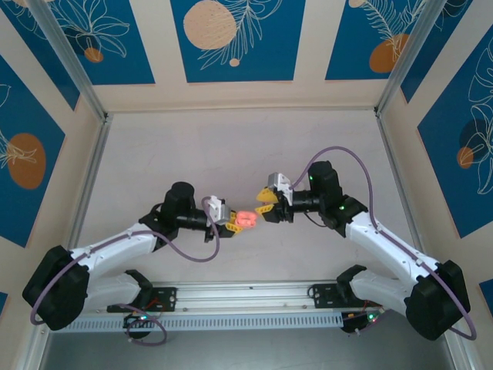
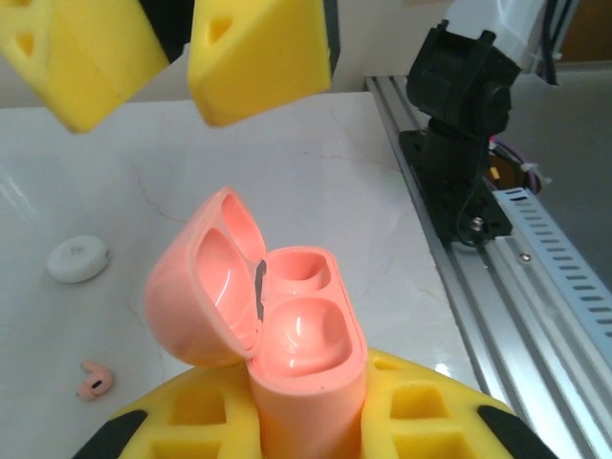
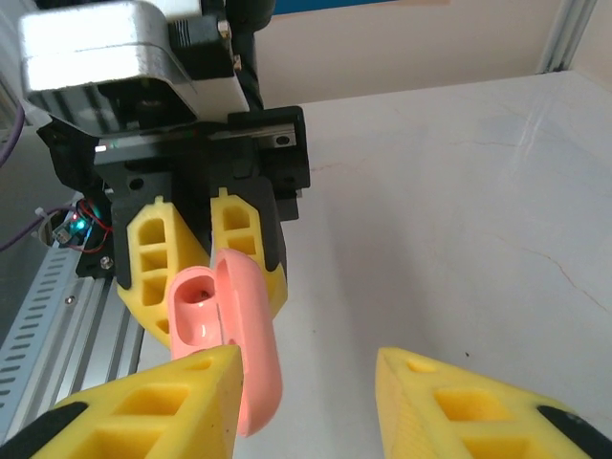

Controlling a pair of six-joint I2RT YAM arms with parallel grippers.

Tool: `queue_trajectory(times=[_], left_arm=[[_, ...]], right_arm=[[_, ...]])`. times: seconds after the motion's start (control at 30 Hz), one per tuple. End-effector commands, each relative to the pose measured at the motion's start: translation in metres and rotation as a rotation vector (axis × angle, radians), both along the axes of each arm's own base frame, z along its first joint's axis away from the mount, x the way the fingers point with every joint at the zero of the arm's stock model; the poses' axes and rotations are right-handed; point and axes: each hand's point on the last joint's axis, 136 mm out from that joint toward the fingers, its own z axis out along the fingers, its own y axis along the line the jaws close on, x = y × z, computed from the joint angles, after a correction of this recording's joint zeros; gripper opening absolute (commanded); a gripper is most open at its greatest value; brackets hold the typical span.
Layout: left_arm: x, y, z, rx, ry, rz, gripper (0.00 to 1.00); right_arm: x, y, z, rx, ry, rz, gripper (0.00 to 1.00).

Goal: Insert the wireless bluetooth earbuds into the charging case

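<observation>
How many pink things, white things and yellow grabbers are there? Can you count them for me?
Pink things: 2, the open salmon-pink plastic charging case and a tiny pink earbud.
White things: 1, the round white disc.
Yellow-fingered grabbers: 2, the left gripper holding the case, and the right gripper, open.
Total: 5.

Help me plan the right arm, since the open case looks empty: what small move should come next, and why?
Probably draw the right gripper back from the charging case and down toward the pink earbud lying on the table. The left gripper holds the case with its lid open, both wells look empty, and the right jaws stand open on nothing.
</observation>
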Motion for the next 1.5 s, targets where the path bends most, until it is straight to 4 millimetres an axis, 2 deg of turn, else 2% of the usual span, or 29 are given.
queue_trajectory(times=[0.0,0.1,0.23,0.4,0.57,0.73,0.93,1.07,1.47], left_arm=[[0.015,0.001,0.005,-0.073,-0.039,0.077,0.17],[0.022,0.002,-0.002,-0.089,-0.038,0.126,0.17],[0.029,0.004,-0.012,-0.086,-0.024,0.171,0.17],[0.032,0.006,-0.023,-0.093,-0.002,0.204,0.17],[0.032,0.008,-0.033,-0.079,0.019,0.219,0.17],[0.029,0.009,-0.038,-0.073,0.009,0.202,0.16],[0.023,0.012,-0.045,-0.062,-0.021,0.185,0.16],[0.021,0.013,-0.049,-0.046,-0.028,0.178,0.16],[0.024,0.013,-0.052,-0.028,-0.044,0.185,0.16]], right_arm=[[0.006,-0.009,-0.002,0.006,0.086,-0.089,0.41],[0.019,-0.02,-0.009,0.001,0.201,-0.204,0.42],[0.029,-0.034,-0.022,-0.012,0.379,-0.336,0.49],[0.042,-0.065,-0.051,-0.121,0.623,-0.599,0.51],[0.038,-0.092,-0.074,-0.25,0.868,-0.82,0.5],[0.032,-0.11,-0.097,-0.383,1.058,-0.976,0.48],[0.037,-0.112,-0.118,-0.478,1.157,-1.032,0.45],[0.04,-0.117,-0.134,-0.576,1.171,-1.084,0.45],[0.057,-0.11,-0.171,-0.777,1.18,-1.103,0.46]])
